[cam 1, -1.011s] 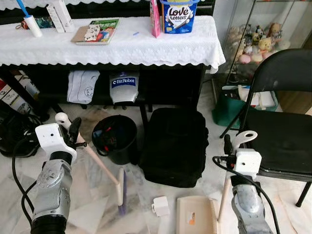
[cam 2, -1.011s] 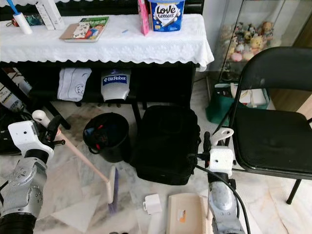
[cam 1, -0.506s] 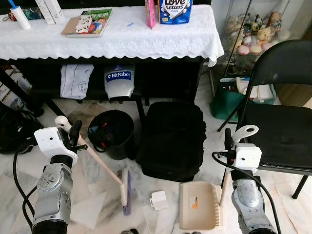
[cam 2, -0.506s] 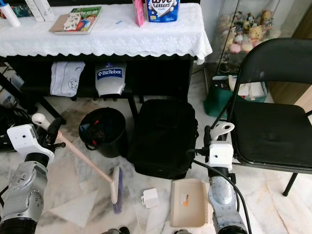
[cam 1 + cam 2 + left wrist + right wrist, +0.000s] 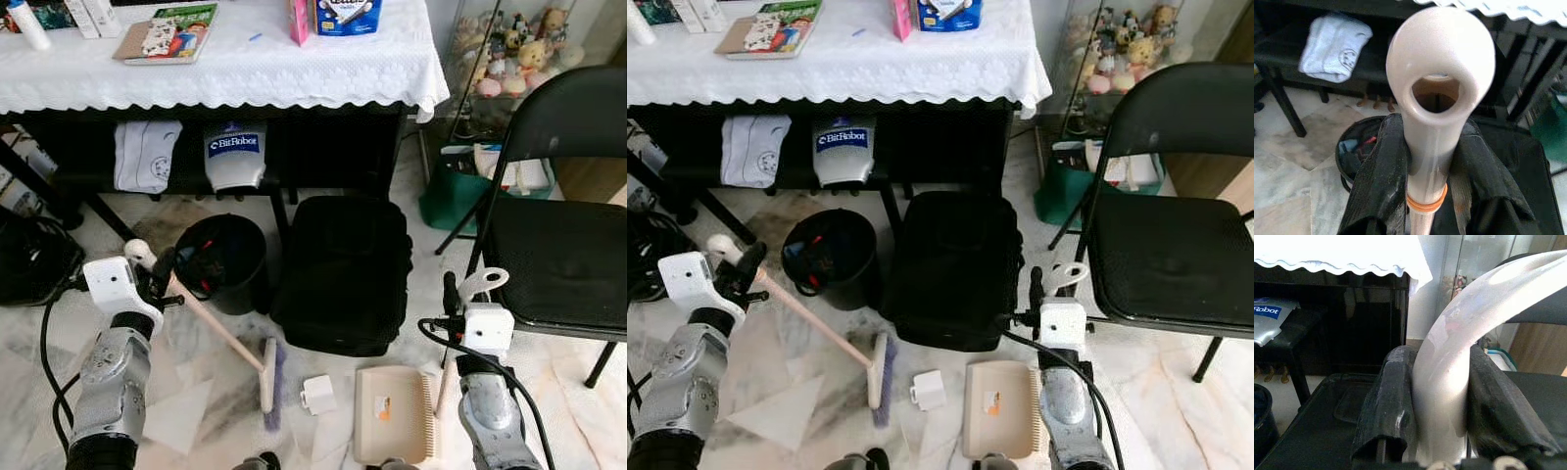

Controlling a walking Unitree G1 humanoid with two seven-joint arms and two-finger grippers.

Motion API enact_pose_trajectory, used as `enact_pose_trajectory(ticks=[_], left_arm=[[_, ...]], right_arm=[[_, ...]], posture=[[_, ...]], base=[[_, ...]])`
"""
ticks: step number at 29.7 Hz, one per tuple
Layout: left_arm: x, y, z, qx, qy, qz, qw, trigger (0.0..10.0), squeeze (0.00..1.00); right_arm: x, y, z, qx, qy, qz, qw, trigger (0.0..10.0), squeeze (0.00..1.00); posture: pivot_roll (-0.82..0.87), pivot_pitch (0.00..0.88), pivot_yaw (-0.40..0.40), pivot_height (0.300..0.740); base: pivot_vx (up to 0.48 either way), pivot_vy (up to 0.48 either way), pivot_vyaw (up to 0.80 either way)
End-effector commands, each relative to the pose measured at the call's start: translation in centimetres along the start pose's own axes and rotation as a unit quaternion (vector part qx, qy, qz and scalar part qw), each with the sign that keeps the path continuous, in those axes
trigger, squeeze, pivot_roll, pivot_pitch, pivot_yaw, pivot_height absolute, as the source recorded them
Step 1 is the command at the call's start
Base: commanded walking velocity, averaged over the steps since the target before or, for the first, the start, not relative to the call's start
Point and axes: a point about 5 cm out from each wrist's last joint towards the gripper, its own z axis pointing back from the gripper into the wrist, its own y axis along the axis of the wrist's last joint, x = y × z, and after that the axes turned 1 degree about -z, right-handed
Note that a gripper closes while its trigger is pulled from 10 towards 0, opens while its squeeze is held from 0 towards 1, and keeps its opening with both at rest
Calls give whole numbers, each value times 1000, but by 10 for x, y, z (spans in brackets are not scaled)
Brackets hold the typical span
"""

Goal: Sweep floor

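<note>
My left gripper point(image 5: 157, 274) is shut on the top of a beige broom handle point(image 5: 1437, 98), whose loop end sticks out past the fingers. The handle slants down to the broom head point(image 5: 267, 375), which rests on the marble floor with purple bristles. A small white scrap point(image 5: 317, 394) lies just right of the head. My right gripper point(image 5: 458, 294) is shut on the white handle point(image 5: 1449, 362) of a beige dustpan point(image 5: 392, 428), which lies flat on the floor right of the scrap.
A black bin point(image 5: 217, 262) and a black backpack point(image 5: 343, 274) stand just beyond the broom, in front of a table with a white cloth point(image 5: 245, 69). A black folding chair point(image 5: 558, 255) stands at the right. Cables and a dark machine point(image 5: 29, 264) lie at the left.
The broom head has slid right, closing on the white scrap. The camera has shifted, so the table shows higher in the picture. Both grippers keep their hold.
</note>
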Motion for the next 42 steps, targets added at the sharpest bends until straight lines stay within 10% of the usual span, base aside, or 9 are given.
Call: enact_pose_trajectory(ticks=[1, 14, 20, 31, 42], left_arm=[[1, -19, 7, -39, -14, 13, 999, 10000, 0], [-23, -32, 30, -87, -61, -31, 994, 10000, 0], [-9, -28, 52, -128, -162, 75, 976, 10000, 0], [22, 16, 50, -97, -266, 216, 934, 10000, 0], [41, 31, 65, -131, -331, 210, 911, 10000, 0]], right_arm=[[-3, -14, 12, -39, 15, 8, 999, 10000, 0], [7, -6, 5, -18, 16, 13, 1000, 10000, 0], [10, -6, 3, -19, 15, 17, 1000, 10000, 0], [11, -3, -6, -17, 14, 17, 1000, 10000, 0], [11, -2, -11, -17, 7, 14, 1000, 10000, 0]], posture=[[-7, 267, 82, 740], [-29, 280, 58, 740], [-17, 277, 49, 740], [-12, 268, 44, 740], [4, 256, 50, 740]], base=[[0, 0, 0], [0, 0, 0], [0, 0, 0], [0, 0, 0], [0, 0, 0]])
